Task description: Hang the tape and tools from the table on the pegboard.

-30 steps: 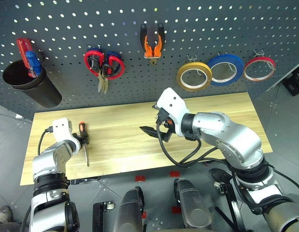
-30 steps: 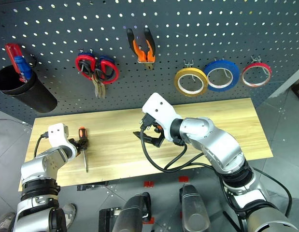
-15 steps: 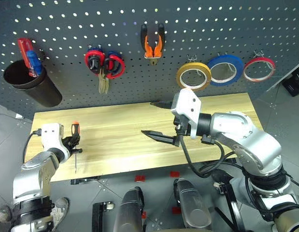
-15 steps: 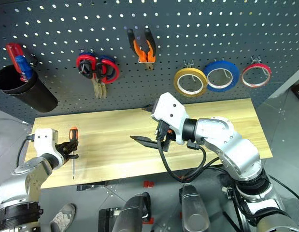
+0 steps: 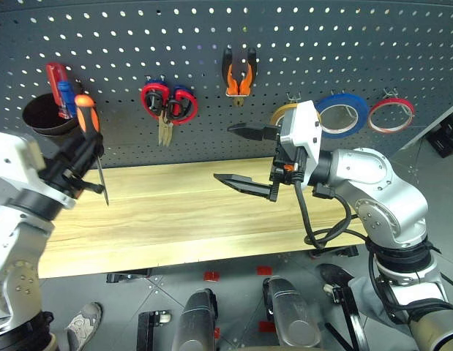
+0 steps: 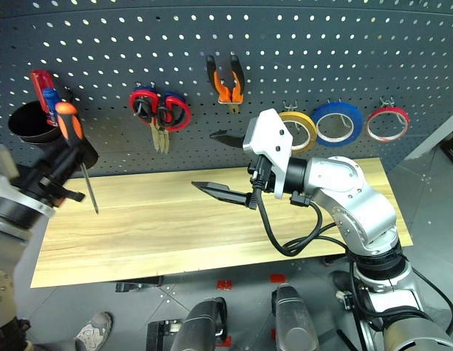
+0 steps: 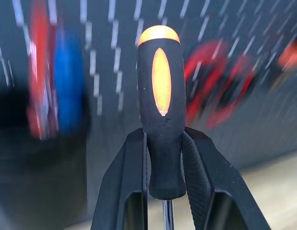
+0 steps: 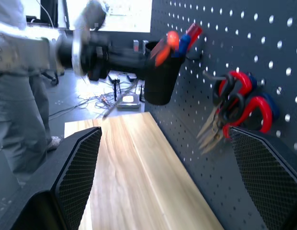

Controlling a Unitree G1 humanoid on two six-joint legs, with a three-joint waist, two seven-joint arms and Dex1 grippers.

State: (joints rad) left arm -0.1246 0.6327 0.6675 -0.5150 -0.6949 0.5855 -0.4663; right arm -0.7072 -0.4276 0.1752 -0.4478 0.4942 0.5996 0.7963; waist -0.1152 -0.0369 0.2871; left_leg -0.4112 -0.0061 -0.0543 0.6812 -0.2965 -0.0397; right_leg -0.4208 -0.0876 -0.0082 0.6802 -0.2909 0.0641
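Screwdriver: clamped upright in left gripper, beside black cup
Right gripper: jaws wide, empty, above counter

The left hand is raised at the robot's left, its two black fingers clamped tight. The right arm reaches across, wrist level, its right hand pointing leftward with fingers spread wide.
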